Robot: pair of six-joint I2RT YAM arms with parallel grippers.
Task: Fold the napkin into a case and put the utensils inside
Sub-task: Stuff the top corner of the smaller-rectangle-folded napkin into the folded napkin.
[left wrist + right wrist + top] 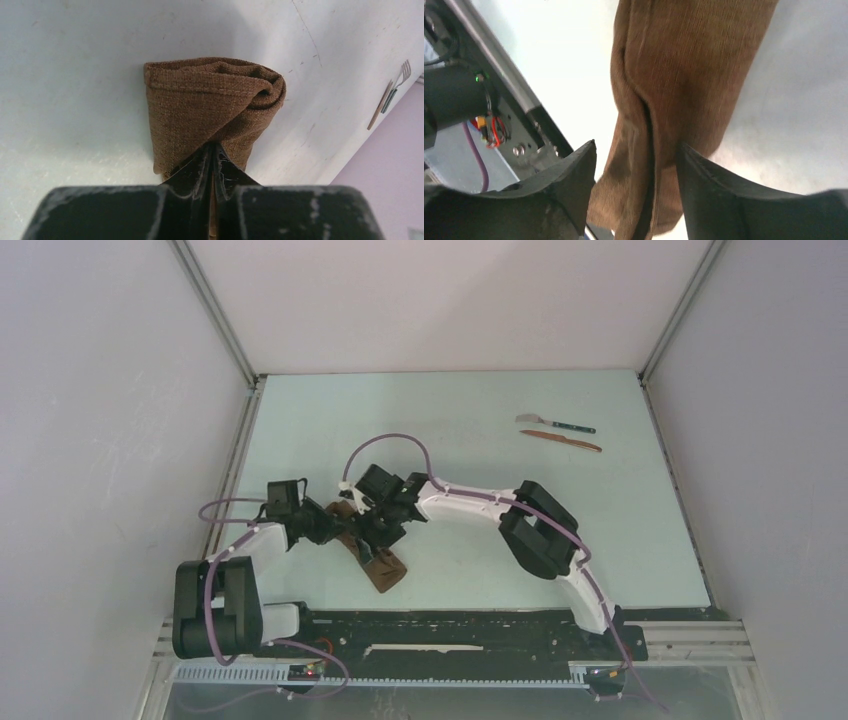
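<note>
The napkin (382,568) is folded into a narrow dark-brown case lying slantwise on the table, between the two arms. My left gripper (330,525) is at its far left end, and in the left wrist view my left gripper (214,150) is shut on the napkin (200,110), with a sliver of cloth between its jaws. My right gripper (378,530) is over the middle of the case. In the right wrist view my right gripper (636,155) is open and straddles the napkin (674,75). The utensils lie far off at the back right: a teal-handled fork (553,423) and a reddish-brown knife (560,440).
Grey walls close in the table on the left, back and right. A metal rail (450,625) with the arm bases runs along the near edge. In the left wrist view the fork (397,82) and knife (380,105) lie near the right wall.
</note>
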